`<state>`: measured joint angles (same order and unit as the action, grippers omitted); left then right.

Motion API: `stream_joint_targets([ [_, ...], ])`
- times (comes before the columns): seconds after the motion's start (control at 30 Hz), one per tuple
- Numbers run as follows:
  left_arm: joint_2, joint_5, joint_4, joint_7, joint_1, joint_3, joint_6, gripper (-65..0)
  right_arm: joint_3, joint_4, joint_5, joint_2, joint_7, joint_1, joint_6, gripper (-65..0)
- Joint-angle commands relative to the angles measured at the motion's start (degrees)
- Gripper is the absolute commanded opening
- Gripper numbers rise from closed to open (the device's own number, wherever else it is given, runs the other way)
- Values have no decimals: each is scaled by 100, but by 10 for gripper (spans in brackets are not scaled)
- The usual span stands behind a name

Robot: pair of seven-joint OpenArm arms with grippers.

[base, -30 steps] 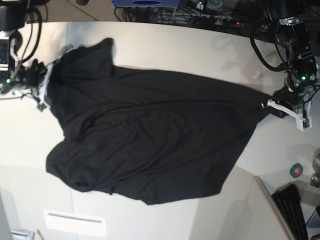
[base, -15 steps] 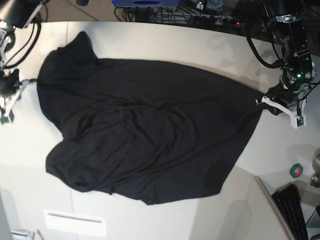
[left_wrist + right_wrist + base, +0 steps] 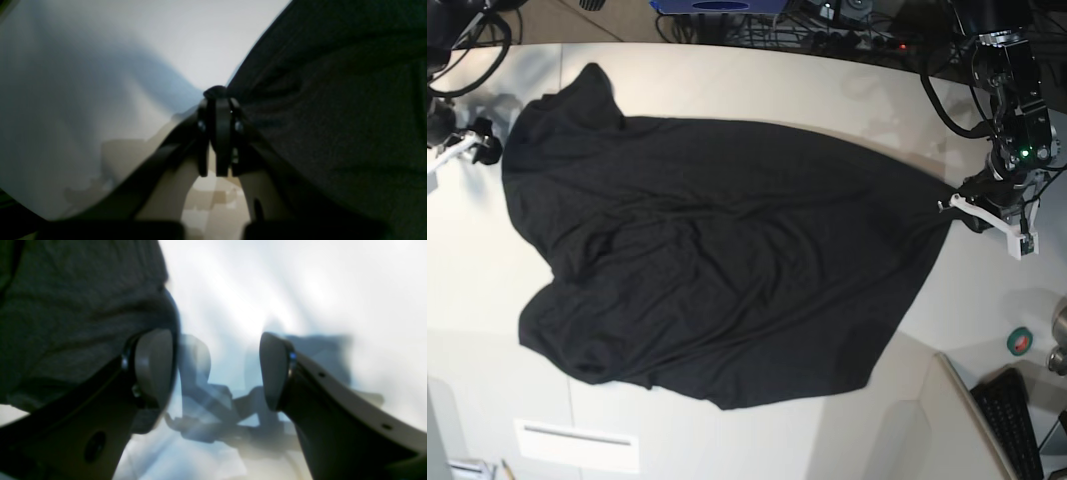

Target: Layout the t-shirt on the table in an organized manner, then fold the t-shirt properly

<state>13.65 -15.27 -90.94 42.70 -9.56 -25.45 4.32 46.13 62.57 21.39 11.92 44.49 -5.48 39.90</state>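
A: Base view first. What step was in hand?

B: The laying-out, I'd judge, not the fold. The shirt (image 3: 717, 260) lay spread across the table (image 3: 757, 85), plain black side up, no print showing. It was rumpled, with 1 corner drawn to a point at the view's right and a bunched hump at the lower left edge.

A: And the arms?

B: The left gripper (image 3: 949, 204) sat at that drawn-out point, at the shirt's right edge. The right gripper (image 3: 465, 148) was at the far left, just beside the shirt's edge, too small there to read its jaws.

A: Left wrist view?

B: The left gripper (image 3: 218, 100) was pinched narrow on a small fold of the shirt (image 3: 333, 116); black cloth bulged above the tips, with bare table (image 3: 133, 50) to the left.

A: Right wrist view?

B: The right gripper (image 3: 217, 370) stood wide, nothing between its 2 pads. The shirt (image 3: 73, 300) lay behind the left-hand pad, the table (image 3: 300, 280) under the gap. Whether that pad touched cloth, I couldn't tell through the blur.

A: So the next move?

B: My judgement: the free right gripper needed a fresh hold on a rumpled edge, likely the upper left one beside it, pulling against the left's anchor to flatten the body before any fold.
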Motion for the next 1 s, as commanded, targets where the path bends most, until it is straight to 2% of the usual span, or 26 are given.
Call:
stream_joint_targets([
  [0.0, 81, -7, -106, -116, 46, -35, -23, -650, -28, 42, 55, -19, 39, -72, 10, -273],
  [0.17, 81, -7, -106, -116, 46, -44, -23, -650, -696, 218, 63, -194, 39, -345, 10, -273],
  [0.4, 72, -7, -106, -116, 29, -44, -23, -650, -943, 148, 63, -379, 30, -371, 10, -278],
  [0.47, 72, -7, -106, -116, 20, -53, -23, -650, -978, 148, 63, -397, 21, -371, 10, -318],
  [0.6, 72, -7, -106, -116, 2, -53, -23, -650, -978, -54, 63, -397, -5, -336, 10, -461],
  [0.77, 72, -16, -106, -116, -15, -53, -23, -650, -951, -538, 46, -309, -128, -195, 10, -554],
  [0.8, 72, -16, -106, -116, -15, -53, -23, -650, -978, -538, 46, -265, -190, -213, 10, -588],
  [0.83, 72, -16, -106, -116, -24, -53, -23, -650, -978, -538, 46, -256, -216, -213, 10, -650],
  [0.97, 72, -16, -106, -125, -138, -53, -23, -650, -960, -274, 46, -115, 83, -354, 10, -650],
])
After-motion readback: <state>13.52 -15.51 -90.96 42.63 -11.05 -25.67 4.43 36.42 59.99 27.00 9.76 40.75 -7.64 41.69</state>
